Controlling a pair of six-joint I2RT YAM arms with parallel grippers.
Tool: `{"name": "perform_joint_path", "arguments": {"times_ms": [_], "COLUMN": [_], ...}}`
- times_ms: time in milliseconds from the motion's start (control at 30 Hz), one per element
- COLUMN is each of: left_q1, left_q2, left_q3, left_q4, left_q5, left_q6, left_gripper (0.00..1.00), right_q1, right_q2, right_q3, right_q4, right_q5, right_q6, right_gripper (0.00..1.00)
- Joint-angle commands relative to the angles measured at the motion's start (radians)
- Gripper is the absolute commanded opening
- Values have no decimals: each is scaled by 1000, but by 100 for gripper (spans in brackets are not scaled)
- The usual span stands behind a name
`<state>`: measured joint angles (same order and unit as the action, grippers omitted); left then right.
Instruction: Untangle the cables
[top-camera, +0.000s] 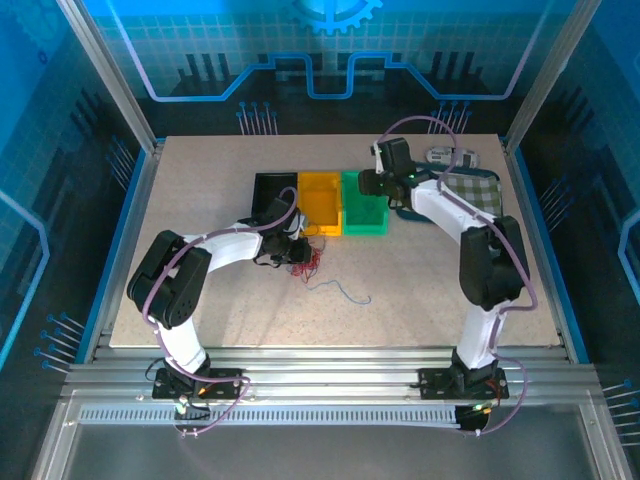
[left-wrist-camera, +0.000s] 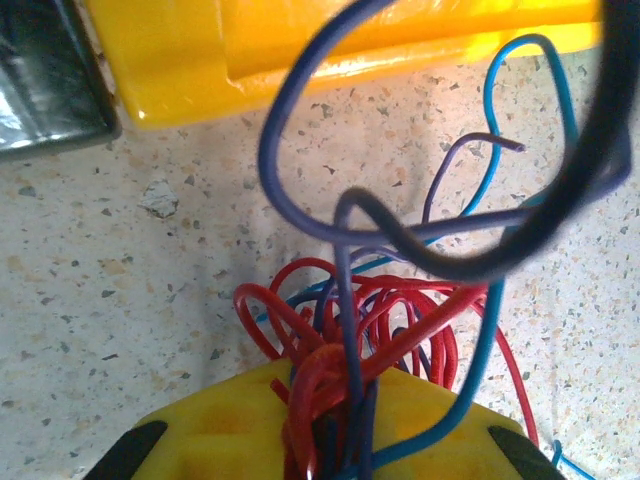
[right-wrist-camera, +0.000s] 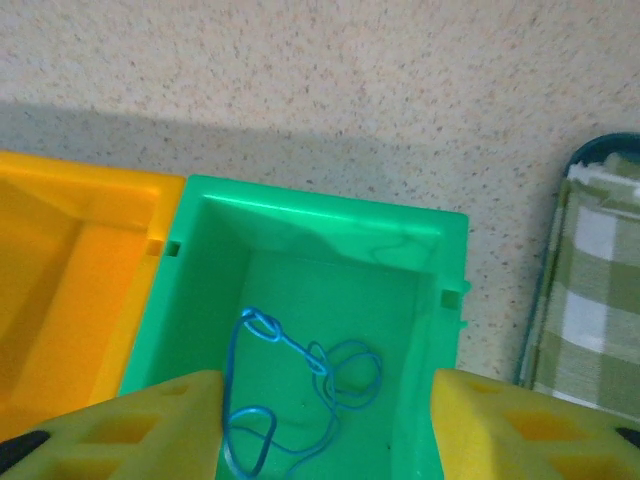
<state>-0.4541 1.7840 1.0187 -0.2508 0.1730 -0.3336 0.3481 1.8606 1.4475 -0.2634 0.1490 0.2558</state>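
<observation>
A tangled bunch of red and blue cables (left-wrist-camera: 380, 320) rises from the speckled table between the yellow fingers of my left gripper (left-wrist-camera: 335, 440), which is shut on it. In the top view that gripper (top-camera: 290, 250) sits just in front of the yellow bin, with the bunch (top-camera: 305, 262) at its tip. One loose blue cable (top-camera: 345, 290) trails across the table to the right. My right gripper (right-wrist-camera: 322, 400) hangs open over the green bin (right-wrist-camera: 330, 225). A light blue cable (right-wrist-camera: 300, 390) lies coiled on the bin's floor, free of the fingers.
Three bins stand in a row at mid table: black (top-camera: 272, 190), yellow (top-camera: 320, 200), green (top-camera: 365, 212). A checked cloth on a tray (top-camera: 475, 192) lies at the right, with a white object (top-camera: 452, 156) behind it. The yellow bin (left-wrist-camera: 330, 50) is close ahead of the left gripper.
</observation>
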Motion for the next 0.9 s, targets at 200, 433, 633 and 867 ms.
{"name": "perform_joint_path", "arguments": {"times_ms": [200, 433, 633, 867], "left_q1": [38, 66, 74, 81], "left_q2": [17, 50, 100, 78], "left_q3": [38, 75, 156, 156], "left_q4": [-9, -30, -140, -211], "left_q5": [83, 176, 280, 287], "left_q6": [-13, -12, -20, -82], "left_gripper": [0, 0, 0, 0], "right_q1": [167, 384, 412, 415], "right_q2": [-288, -269, -170, -75], "right_q3": [-316, -387, -327, -317], "right_q4": [48, -28, -71, -83], "right_q5": [-339, -396, -405, -461], "right_q6": [-129, -254, -328, -358], "right_gripper": [56, 56, 56, 57]}}
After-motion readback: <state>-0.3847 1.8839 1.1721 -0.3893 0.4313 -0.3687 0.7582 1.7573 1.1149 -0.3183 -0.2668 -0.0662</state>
